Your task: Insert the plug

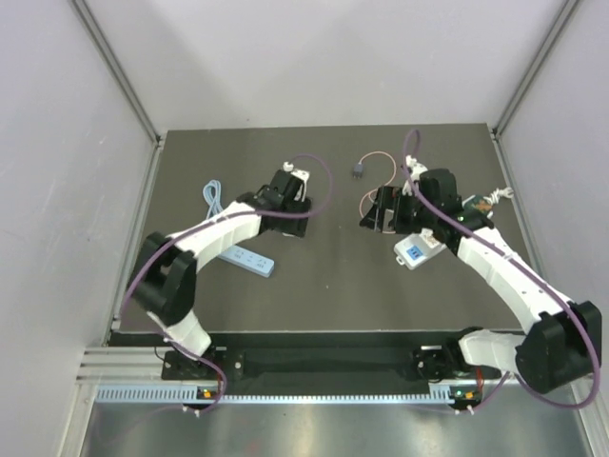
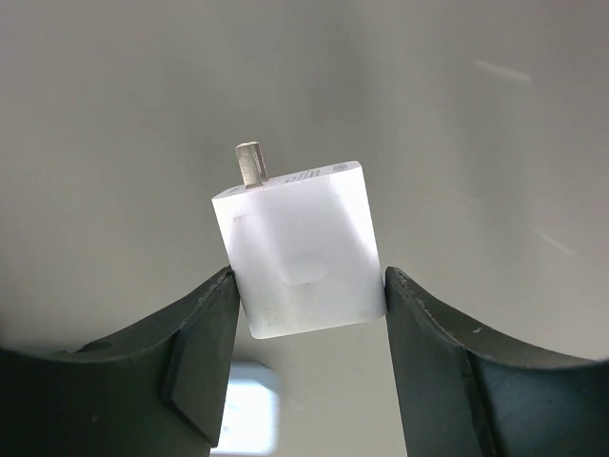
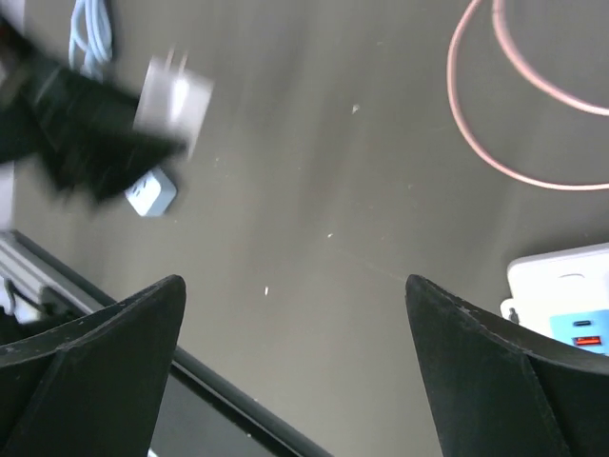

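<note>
Right claw (image 1: 377, 209): spread wide, holding nothing. Left claw (image 2: 309, 278): pinching a white adapter (image 2: 300, 248) by its sides.

The plug (image 1: 359, 170) lies on the worktop (image 1: 333, 286) just beyond the right claw and slightly to its left. Its pink cable (image 3: 451, 81) loops off past it. The head's long axis runs roughly near to far.

Judgement: the right arm is clearly nearer, and the left claw is occupied.
</note>
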You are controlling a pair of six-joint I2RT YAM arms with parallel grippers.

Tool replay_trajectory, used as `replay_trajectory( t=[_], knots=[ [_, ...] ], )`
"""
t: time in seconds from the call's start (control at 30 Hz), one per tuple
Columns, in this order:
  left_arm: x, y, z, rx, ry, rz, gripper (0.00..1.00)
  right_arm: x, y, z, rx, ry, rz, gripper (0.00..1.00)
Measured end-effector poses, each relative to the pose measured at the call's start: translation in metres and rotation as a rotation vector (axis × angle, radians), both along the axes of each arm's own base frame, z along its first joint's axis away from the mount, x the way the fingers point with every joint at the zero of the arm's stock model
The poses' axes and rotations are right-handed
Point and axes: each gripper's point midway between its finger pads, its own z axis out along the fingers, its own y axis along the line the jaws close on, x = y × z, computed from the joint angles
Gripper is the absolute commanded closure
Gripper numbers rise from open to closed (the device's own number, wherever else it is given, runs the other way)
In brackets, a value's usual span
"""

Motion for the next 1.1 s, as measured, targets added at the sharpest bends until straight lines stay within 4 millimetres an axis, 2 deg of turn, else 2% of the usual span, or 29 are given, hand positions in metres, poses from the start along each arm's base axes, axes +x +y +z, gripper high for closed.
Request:
replay_trajectory(
  t=[0.07, 0.17, 0.27, 0.33, 0.47, 0.63, 0.83, 1.0, 1.1],
  knots=[
    [-0.026, -0.027, 0.024, -0.085, -0.061, -0.13, 1.0, 0.009, -0.008, -0.001, 0.033, 0.034, -0.029, 0.11],
    [-0.056, -0.053, 0.059, -0.192, -0.152, -0.287, 1.0, 0.015, -0.017, 0.001, 0.094, 0.075, -0.046, 0.12],
    [-0.078, -0.079, 0.095, -0.269, -0.243, -0.424, 1.0, 0.009, -0.006, 0.01, 0.16, 0.091, 0.029, 0.12],
    [-0.089, -0.092, 0.109, -0.3, -0.282, -0.492, 1.0, 0.002, 0.006, 0.018, 0.211, 0.101, 0.101, 0.09],
    [-0.107, -0.108, 0.116, -0.313, -0.303, -0.577, 1.0, -0.014, 0.026, 0.023, 0.271, 0.13, 0.209, 0.1],
    [-0.115, -0.114, 0.116, -0.305, -0.311, -0.62, 1.0, -0.033, 0.049, 0.03, 0.315, 0.155, 0.308, 0.14],
    [-0.118, -0.114, 0.12, -0.295, -0.331, -0.638, 1.0, -0.043, 0.067, 0.036, 0.346, 0.154, 0.364, 0.27],
    [-0.12, -0.114, 0.127, -0.305, -0.35, -0.644, 1.0, -0.047, 0.074, 0.031, 0.359, 0.17, 0.378, 0.28],
    [-0.122, -0.114, 0.132, -0.312, -0.36, -0.647, 1.0, -0.046, 0.076, 0.03, 0.364, 0.175, 0.374, 0.43]
  ],
)
